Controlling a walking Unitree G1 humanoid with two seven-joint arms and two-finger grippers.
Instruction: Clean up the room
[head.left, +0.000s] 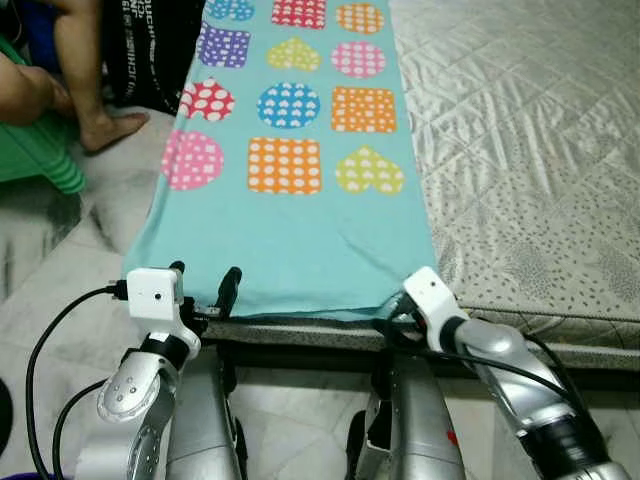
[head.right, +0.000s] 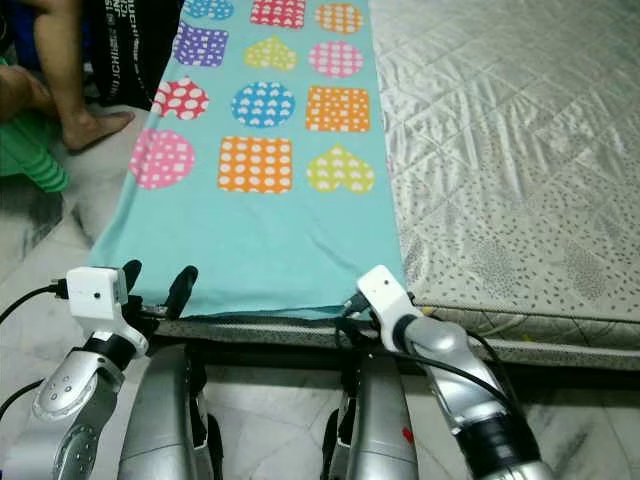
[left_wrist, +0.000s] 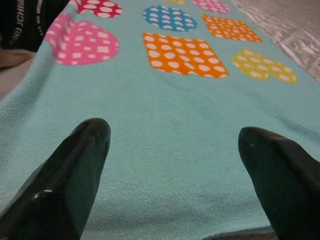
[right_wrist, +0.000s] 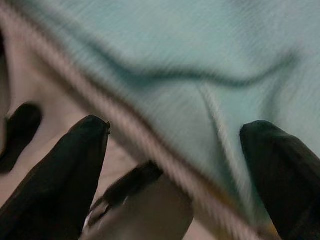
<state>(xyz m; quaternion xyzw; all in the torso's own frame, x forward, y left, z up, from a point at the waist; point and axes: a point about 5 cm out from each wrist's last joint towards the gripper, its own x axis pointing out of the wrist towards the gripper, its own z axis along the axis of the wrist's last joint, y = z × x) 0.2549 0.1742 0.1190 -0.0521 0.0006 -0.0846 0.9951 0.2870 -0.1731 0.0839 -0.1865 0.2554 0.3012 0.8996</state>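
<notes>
Left eye view shows a teal blanket (head.left: 290, 200) with dotted hearts, squares and circles lying flat along the left side of the bed (head.left: 520, 130), its long axis running straight away from the robot and its near hem at the bed's foot edge. The left tool (head.left: 205, 285) hovers over the near left corner, fingers spread wide, holding nothing. The right tool (right_wrist: 175, 165) sits at the near right corner, also wide open, with the hem between its fingers but not gripped. The folding seems not yet begun.
</notes>
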